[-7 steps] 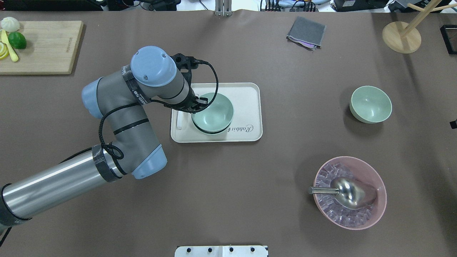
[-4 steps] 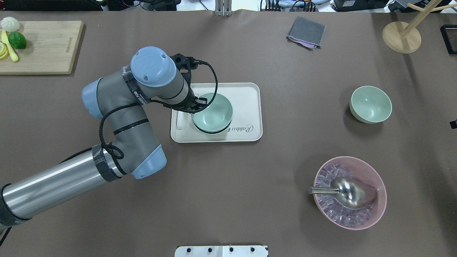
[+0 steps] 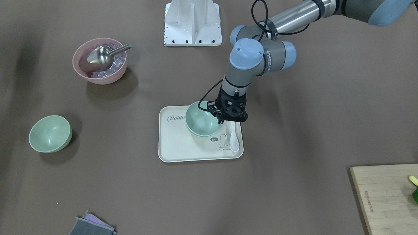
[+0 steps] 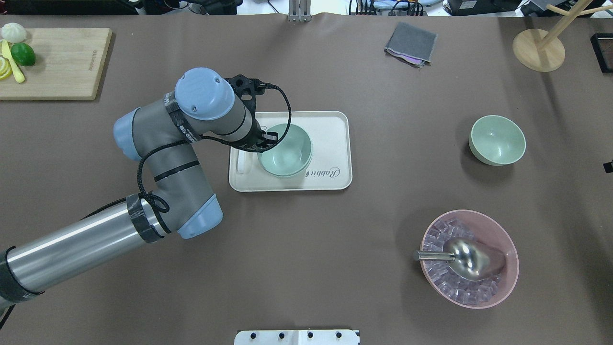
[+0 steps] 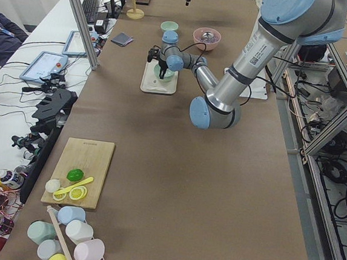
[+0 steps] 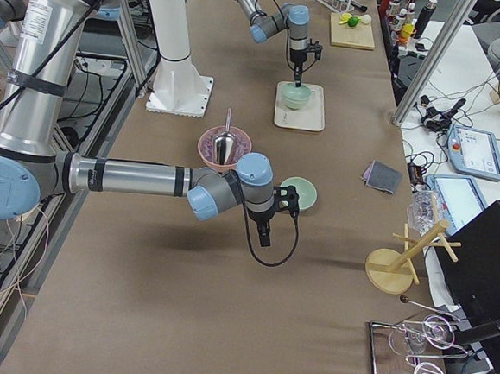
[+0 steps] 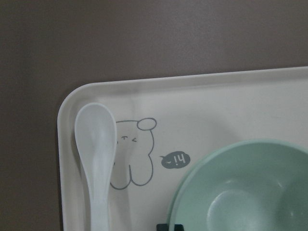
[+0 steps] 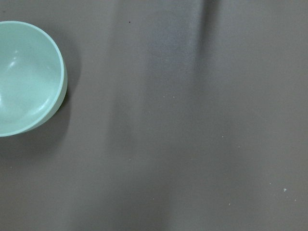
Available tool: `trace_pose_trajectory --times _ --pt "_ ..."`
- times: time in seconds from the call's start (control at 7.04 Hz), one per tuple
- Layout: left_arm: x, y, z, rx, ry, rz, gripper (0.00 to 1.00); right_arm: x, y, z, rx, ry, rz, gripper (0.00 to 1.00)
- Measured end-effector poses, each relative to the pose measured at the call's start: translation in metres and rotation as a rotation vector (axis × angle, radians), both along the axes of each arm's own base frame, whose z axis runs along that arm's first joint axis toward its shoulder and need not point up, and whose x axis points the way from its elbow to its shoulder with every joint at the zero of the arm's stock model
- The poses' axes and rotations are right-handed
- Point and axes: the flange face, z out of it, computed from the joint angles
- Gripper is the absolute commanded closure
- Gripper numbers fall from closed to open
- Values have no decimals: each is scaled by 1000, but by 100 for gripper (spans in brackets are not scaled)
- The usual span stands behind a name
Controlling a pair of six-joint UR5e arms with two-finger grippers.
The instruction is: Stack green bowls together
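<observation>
Room: lab space with metal framing; a white bench [image 5: 4, 121] along the table's far edge carries cables and two tablets [image 5: 45, 65].
Table [image 4: 306, 268]: one long top under a matte brown cover, faintly creased.
Left arm [image 4: 167, 158]: one, grey with blue caps, bent over the tray; the lettering on its band is too small to read.
Right arm [image 6: 129, 177]: one, stretched low toward the third bowl.
Cutting board [image 4: 57, 62]: one, pale wood, at the far corner on the robot's left, carrying one lime [image 4: 23, 54] and lemon slices [image 4: 5, 67]; its edge stamp cannot be read.
Tray [image 4: 330, 129]: one, cream, with rounded corners, near the table's middle; it bears the script "Rabbit", a line-drawn rabbit and a speech bubble [image 7: 173, 160] saying "hi".
Pink bowl [image 3: 101, 80]: one, filled with clear cubes, on the near side to the robot's right.
Green bowls: three. The nested pair [image 4: 285, 151] sits on the tray, one inside the other; the third bowl [image 4: 497, 140] stands upright on the bare cover, well apart to the robot's right.
Wooden stand [image 4: 539, 49]: one, round-based, far right corner.
Grey cloth [image 4: 411, 43]: one, folded, at the far edge.
Left gripper [image 3: 222, 120]: pinching the rim of the upper bowl of the nested pair, on the side toward the spoon.
Right gripper [image 6: 264, 237]: hangs just beside the third bowl; whether its fingers are spread or pressed together cannot be told.
Metal scoop [image 4: 471, 258]: one, lying in the cubes, handle over the rim.
Spoon [image 3: 234, 138]: one, white, on the tray beside the rabbit.
</observation>
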Motion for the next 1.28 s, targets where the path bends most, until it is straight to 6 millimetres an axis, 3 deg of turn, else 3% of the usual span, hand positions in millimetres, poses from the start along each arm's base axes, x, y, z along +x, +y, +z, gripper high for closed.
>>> trace_pose_trajectory --times 0.14,0.28,0.57,0.85,0.99,1.28 --pt "0 0 0 2 1 1 29 0 0 0 0 0 0 0" --pt "-1 1 -3 6 6 2 3 0 0 0 0 0 0 0" --pt "-7 3 -14 18 26 1 2 1 0 0 1 0 1 0" --pt "-31 -7 -20 30 40 14 1 0 -1 -1 4 0 -2 0" --pt "-60 -21 -6 48 30 50 0 -1 -2 -2 8 0 -3 0" --pt "-169 -65 52 124 -26 153 0 -5 -13 -11 17 -2 6 0"
